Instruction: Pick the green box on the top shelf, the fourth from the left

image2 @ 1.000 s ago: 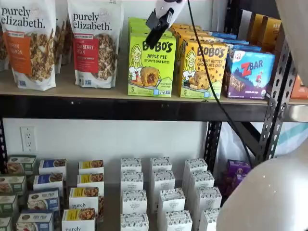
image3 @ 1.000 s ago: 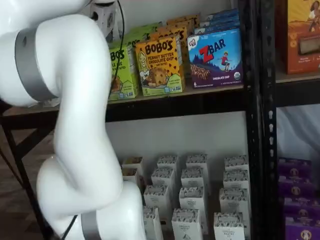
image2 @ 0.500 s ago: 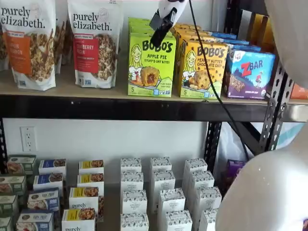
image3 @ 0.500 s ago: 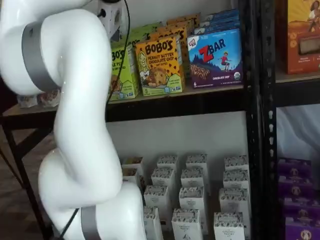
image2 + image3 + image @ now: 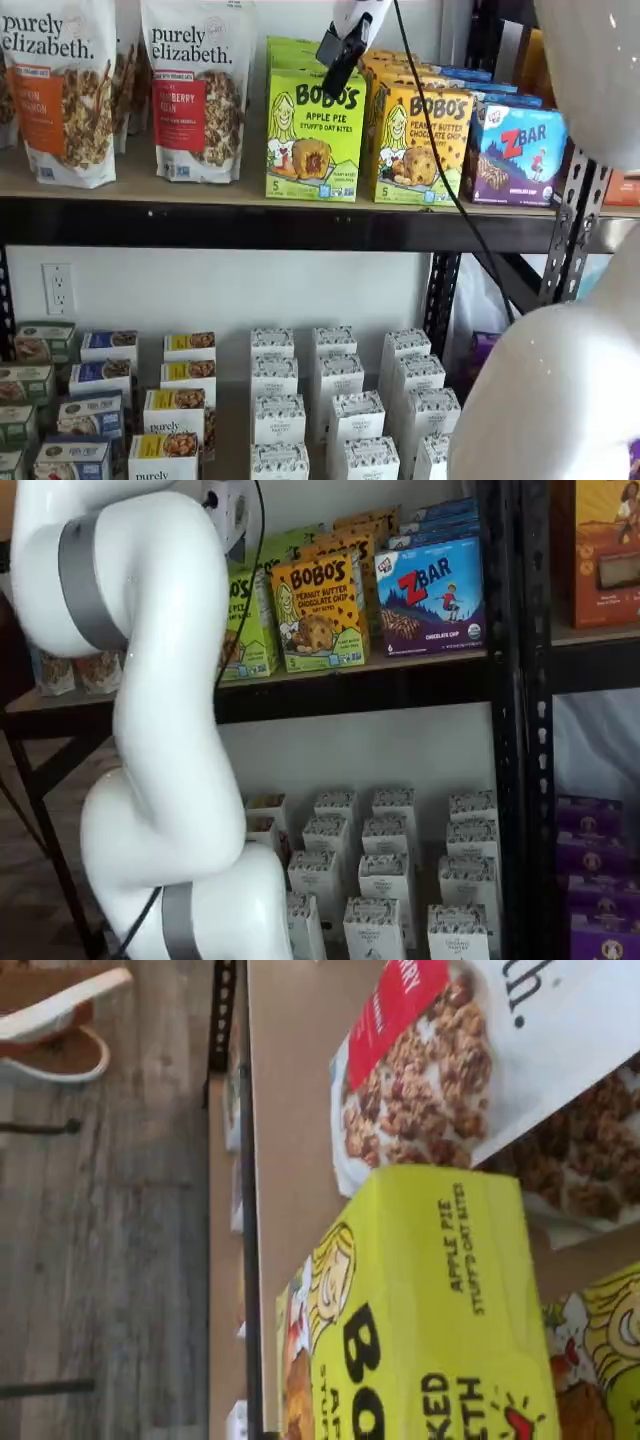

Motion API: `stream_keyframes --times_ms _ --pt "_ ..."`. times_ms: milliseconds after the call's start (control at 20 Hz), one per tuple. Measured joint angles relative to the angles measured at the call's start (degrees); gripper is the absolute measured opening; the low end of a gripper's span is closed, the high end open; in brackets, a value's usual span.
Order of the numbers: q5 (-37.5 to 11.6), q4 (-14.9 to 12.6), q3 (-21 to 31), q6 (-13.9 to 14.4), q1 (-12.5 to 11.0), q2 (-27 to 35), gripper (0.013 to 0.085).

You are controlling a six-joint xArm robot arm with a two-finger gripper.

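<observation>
Green box (image 5: 314,130) stands upright at the front edge of the top shelf (image 5: 250,225), and the gripper (image 5: 340,62) hangs from above with its black tips right at the box's upper right corner. Whether those tips touch the cardboard cannot be told. The fingers are seen side-on as one dark slanted shape, so whether the jaws are open or closed cannot be told either; nothing is visibly held between them. A black cable (image 5: 425,130) runs down from beside the gripper across the yellow-orange Bobo's box (image 5: 420,145), which stands just to the right of the green one, touching or nearly so.

Seen from the wrist view, the green box (image 5: 430,1310) fills much of the picture, its lime top panel and the cartoon girl on its front both showing, with a granola pouch (image 5: 440,1070) just beside it on the tan shelf board (image 5: 290,1130).

In both shelf views the green box (image 5: 245,620) heads a row of like boxes running back toward the wall. A blue ZBar box (image 5: 518,152) stands further right, and two purely elizabeth pouches (image 5: 198,90) stand to the left. The white arm (image 5: 150,710) covers part of the green box in a shelf view. Small white boxes (image 5: 335,400) fill the level below.
</observation>
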Motion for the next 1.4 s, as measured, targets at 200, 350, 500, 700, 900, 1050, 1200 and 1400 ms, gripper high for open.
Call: stream_keyframes --times_ms 200,350,500,700,900,1050,1200,1400 --pt "3.46 -1.13 -2.39 -0.11 -0.21 1.63 0.085" --pt "5.13 -1.35 -3.27 -0.16 -0.3 2.21 0.085" --pt "6.95 -1.68 -4.23 -0.07 -0.24 2.85 0.085" --pt "8.41 -2.56 -4.83 0.41 0.34 3.26 0.085" --pt "8.22 -3.38 -4.18 0.96 1.07 2.88 0.085" --pt "7.14 -3.55 -3.12 1.25 1.49 2.22 0.085" --pt "6.45 -3.96 -2.41 1.49 1.86 1.83 0.085" --pt "5.35 -5.27 -1.38 1.97 2.61 1.37 0.085"
